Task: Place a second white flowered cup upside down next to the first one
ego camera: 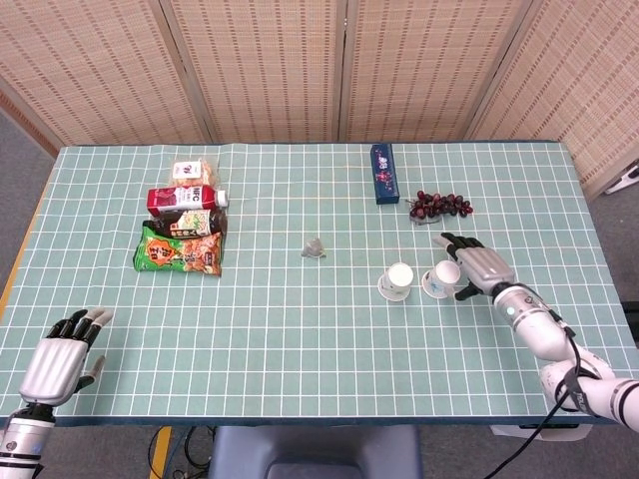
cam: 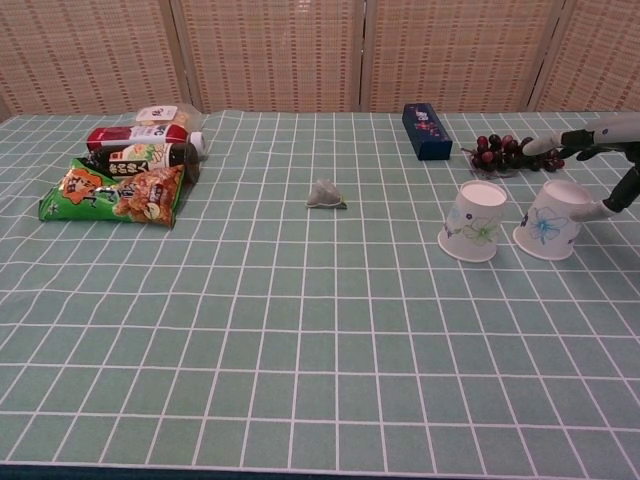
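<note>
Two white flowered cups stand upside down side by side on the green grid tablecloth. The first cup [ego camera: 399,280] [cam: 474,221] is on the left, and the second cup [ego camera: 441,278] [cam: 550,219] stands just to its right on the cloth. My right hand [ego camera: 479,268] [cam: 598,150] is close behind and to the right of the second cup. Its fingers are spread above the cup, and the thumb tip still touches the cup's right side. My left hand [ego camera: 62,361] rests at the near left table edge, holding nothing.
A bunch of dark grapes [ego camera: 439,206] [cam: 510,152] lies just behind the cups, with a blue box [ego camera: 381,173] [cam: 425,131] beyond it. A small pyramid tea bag is mid-table. A snack bag [ego camera: 179,253] and bottles [ego camera: 187,198] lie at the far left.
</note>
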`<state>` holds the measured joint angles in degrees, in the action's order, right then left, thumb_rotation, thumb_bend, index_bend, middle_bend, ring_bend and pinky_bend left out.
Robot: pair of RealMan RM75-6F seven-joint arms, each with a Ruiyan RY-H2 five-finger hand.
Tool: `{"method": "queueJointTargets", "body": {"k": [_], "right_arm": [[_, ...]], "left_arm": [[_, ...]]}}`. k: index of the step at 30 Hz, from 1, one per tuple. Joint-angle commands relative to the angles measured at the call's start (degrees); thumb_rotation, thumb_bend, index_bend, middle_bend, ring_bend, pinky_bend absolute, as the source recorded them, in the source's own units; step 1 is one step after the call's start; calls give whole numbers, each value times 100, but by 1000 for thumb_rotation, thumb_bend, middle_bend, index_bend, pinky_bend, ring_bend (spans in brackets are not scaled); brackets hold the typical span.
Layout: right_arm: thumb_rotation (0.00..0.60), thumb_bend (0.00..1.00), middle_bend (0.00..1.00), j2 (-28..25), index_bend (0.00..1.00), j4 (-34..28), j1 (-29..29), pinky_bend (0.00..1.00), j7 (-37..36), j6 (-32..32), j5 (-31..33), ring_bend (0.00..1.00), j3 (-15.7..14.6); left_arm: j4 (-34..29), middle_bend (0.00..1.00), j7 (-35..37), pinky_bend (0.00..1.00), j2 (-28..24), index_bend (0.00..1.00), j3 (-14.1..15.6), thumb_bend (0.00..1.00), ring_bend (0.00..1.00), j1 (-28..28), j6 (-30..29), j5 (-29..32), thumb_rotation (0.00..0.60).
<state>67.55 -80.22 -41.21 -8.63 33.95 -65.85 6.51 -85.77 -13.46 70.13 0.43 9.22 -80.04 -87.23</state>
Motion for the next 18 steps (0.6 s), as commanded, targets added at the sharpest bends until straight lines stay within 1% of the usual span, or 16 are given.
{"method": "queueJointTargets", "body": {"k": [1,3,6,9,12,15,18], "right_arm": [[600,256,0,-481,0,-581,86,0,137,237,-75,0,42],[600,252,0,-742,0,-933,166,0,272,427,-88,0,40],[600,247,0,-1115,0,-1508,437,0,507,924,-196,0,-35],[600,246,0,-1266,0,-1827,853,0,773,1619,-439,0,-209],[600,246,0,-1148,0,-1820,1379,0,1077,2500,-812,0,-435],[600,246,0,-943,0,-1646,1776,0,1168,3066,-1085,0,-623],[600,245,0,-600,0,-1257,2167,0,1270,3602,-1308,0,-785]], "left_arm": [[4,174,-2,214,3,205,-1,395,143,-1,-1,2,600],[8,174,-16,214,8,205,-7,395,143,-2,-1,13,600],[7,174,-25,214,15,205,-18,395,143,-6,-7,31,600],[2,174,-18,214,14,205,-35,396,143,-5,-1,59,600],[2,174,19,214,3,205,-68,396,143,1,17,116,600],[18,174,92,214,-14,205,-107,395,143,16,32,159,600],[54,174,213,214,-44,205,-160,395,143,37,56,218,600]]}}
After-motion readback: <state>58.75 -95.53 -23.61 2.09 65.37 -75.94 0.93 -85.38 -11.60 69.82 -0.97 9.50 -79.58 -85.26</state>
